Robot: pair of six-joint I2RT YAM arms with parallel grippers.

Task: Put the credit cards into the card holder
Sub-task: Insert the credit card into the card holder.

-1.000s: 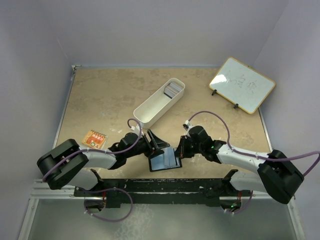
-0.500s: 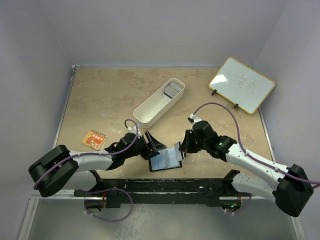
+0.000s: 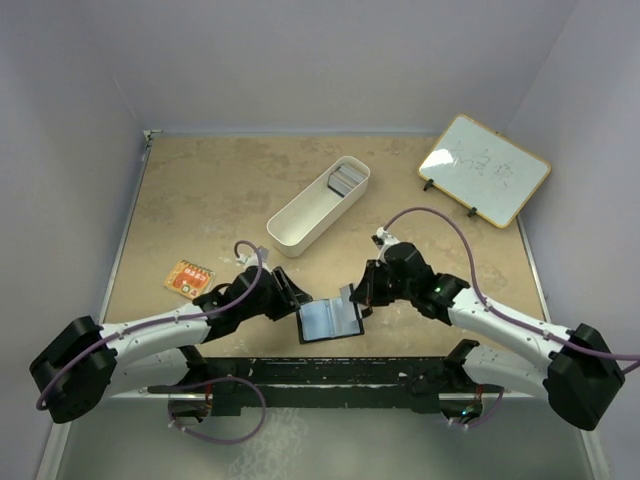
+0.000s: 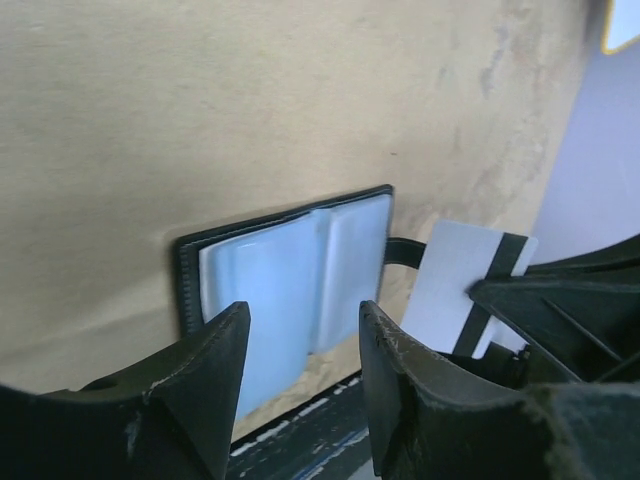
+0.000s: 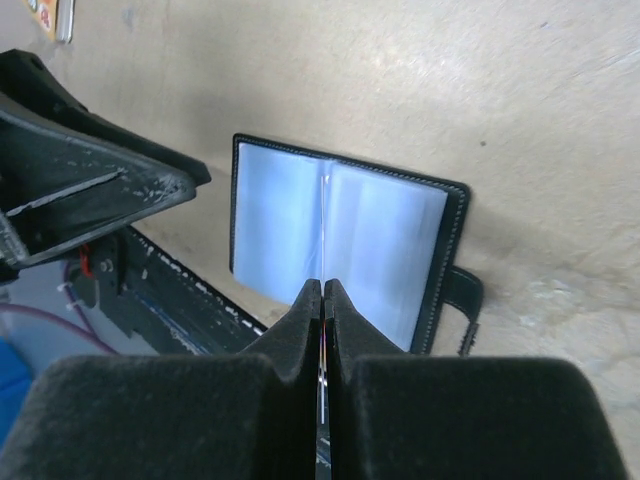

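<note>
A tan worktop [image 3: 200, 200] carries a long white tray [image 3: 290, 232] holding spare credit cards [image 3: 345, 180], well apart from the black card holder [image 3: 330, 320], which lies open near the front edge. The left gripper [image 3: 293, 297] hovers at its left side, jaws spread and empty. The right gripper [image 3: 358, 297] is at its right, jaws pinching one white card [image 4: 455, 290]. Insertion seems in hand: next, the card's edge must find a pocket mouth, which cannot be made out.

Top view: fixed high at the near edge, looking down over the whole table [image 3: 200, 190]. Wrist views: close, low, facing each other across the open holder [image 4: 290, 265].
</note>
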